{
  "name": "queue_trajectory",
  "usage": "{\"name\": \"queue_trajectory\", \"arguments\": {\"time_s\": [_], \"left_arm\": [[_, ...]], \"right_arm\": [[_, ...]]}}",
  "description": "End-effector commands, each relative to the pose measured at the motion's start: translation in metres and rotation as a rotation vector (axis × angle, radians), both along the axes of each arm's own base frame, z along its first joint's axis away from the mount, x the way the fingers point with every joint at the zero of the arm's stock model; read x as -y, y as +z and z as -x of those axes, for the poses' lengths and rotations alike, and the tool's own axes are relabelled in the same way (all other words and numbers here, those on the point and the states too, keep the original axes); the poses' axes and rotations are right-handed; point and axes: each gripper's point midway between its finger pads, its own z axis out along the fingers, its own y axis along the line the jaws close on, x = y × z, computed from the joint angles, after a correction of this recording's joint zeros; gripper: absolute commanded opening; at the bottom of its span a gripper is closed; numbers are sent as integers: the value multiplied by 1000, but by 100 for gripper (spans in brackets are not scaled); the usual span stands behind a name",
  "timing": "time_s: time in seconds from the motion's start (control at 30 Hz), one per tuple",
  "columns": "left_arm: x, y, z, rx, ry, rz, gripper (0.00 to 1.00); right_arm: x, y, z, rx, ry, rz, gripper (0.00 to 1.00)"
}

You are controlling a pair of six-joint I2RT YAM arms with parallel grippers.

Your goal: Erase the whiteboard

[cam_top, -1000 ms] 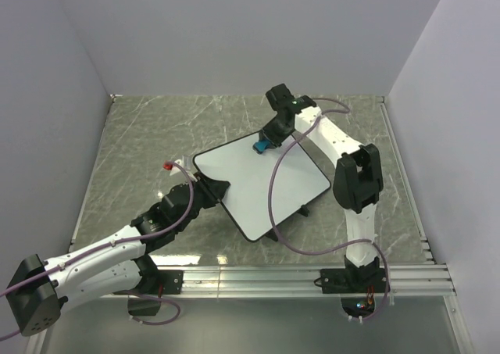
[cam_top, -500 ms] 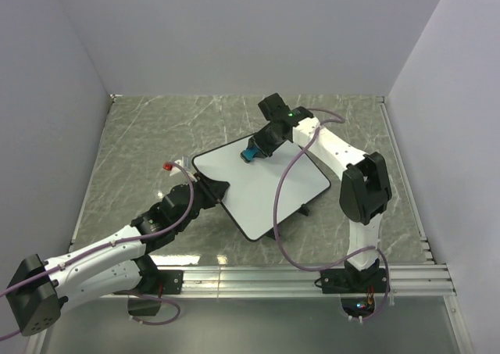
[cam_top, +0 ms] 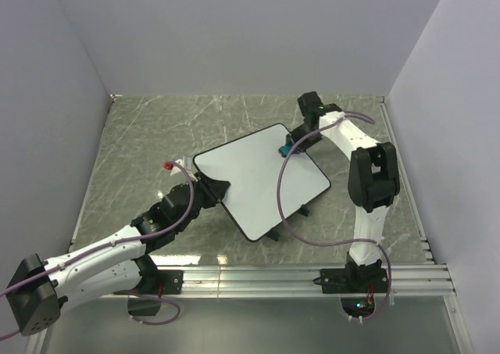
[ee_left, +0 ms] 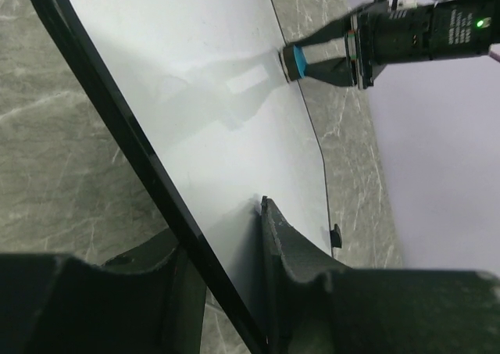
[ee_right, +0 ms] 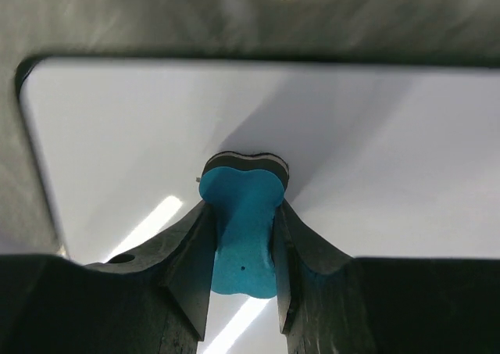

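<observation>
The whiteboard [cam_top: 258, 178] lies tilted in the middle of the table, white with a thin black rim, its surface free of marks. My left gripper [cam_top: 211, 190] is shut on its left edge; in the left wrist view the rim [ee_left: 133, 147] runs between the jaws. My right gripper [cam_top: 289, 148] is shut on the blue eraser [cam_top: 285, 149] and presses it on the board near its far right corner. The right wrist view shows the eraser [ee_right: 242, 229] squeezed between the fingers against the board [ee_right: 141, 143]. It also shows in the left wrist view [ee_left: 295, 61].
A small red-and-white piece sits on my left arm near its gripper, left of the board. The board's two black feet [cam_top: 305, 210] stick out at its near right edge. Walls close the table at the back and sides.
My right gripper swept the eraser left across the board's far part, then back right to the far right corner. The left gripper and the board held still.
</observation>
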Motion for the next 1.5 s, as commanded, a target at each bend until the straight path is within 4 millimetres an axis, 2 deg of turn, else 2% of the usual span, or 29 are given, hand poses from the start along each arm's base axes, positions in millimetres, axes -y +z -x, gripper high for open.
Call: {"name": "queue_trajectory", "arguments": {"time_s": [0.0, 0.03, 0.07, 0.1, 0.23, 0.3, 0.37, 0.4, 0.57, 0.6, 0.77, 0.8, 1.0, 1.1, 1.2, 1.3, 1.33, 1.4, 1.47], "left_arm": [[-25, -82, 34, -111, -171, -422, 0], [-25, -80, 33, -110, -168, -419, 0], [-25, -80, 33, -107, -166, -418, 0], [-26, -80, 33, -107, -161, -419, 0], [-28, -76, 31, -92, -143, -409, 0], [-30, -75, 30, -85, -131, -410, 0], [-31, -73, 28, -74, -121, -405, 0], [-33, -73, 27, -71, -111, -407, 0], [-32, -72, 24, -62, -102, -416, 0], [-32, -72, 23, -57, -99, -417, 0], [-32, -72, 21, -41, -73, -432, 0], [-29, -73, 24, -37, -83, -435, 0], [-18, -76, 36, -17, -88, -484, 0], [-13, -81, 40, -19, -80, -521, 0], [-5, -88, 46, -19, -79, -568, 0], [-2, -95, 51, -27, -48, -618, 0], [-10, -102, 53, -35, -19, -671, 0], [-3, -100, 60, -35, -5, -651, 0], [-6, -98, 66, -33, 11, -653, 0]], "right_arm": [[52, -37, 48, -182, -5, 123, 0], [61, -34, 49, -170, -23, 124, 0], [79, -22, 48, -138, -58, 120, 0], [89, -26, 58, -154, -68, 126, 0], [144, -5, 77, -119, -159, 223, 0], [159, 4, 93, -97, -183, 248, 0], [172, 13, 102, -64, -215, 258, 6], [175, 6, 114, -85, -219, 262, 15], [175, -3, 143, -84, -223, 244, 33], [174, -6, 152, -84, -218, 238, 43], [176, -7, 176, -50, -200, 248, 60], [176, -13, 184, -65, -197, 250, 63], [165, -17, 206, -10, -182, 186, 68], [154, -7, 206, 87, -162, 120, 68], [141, 6, 208, 175, -113, 53, 74], [141, 13, 217, 200, -92, 57, 79], [141, 13, 220, 201, -85, 59, 80], [141, 15, 223, 208, -76, 62, 81], [139, 14, 227, 203, -63, 56, 81]]}}
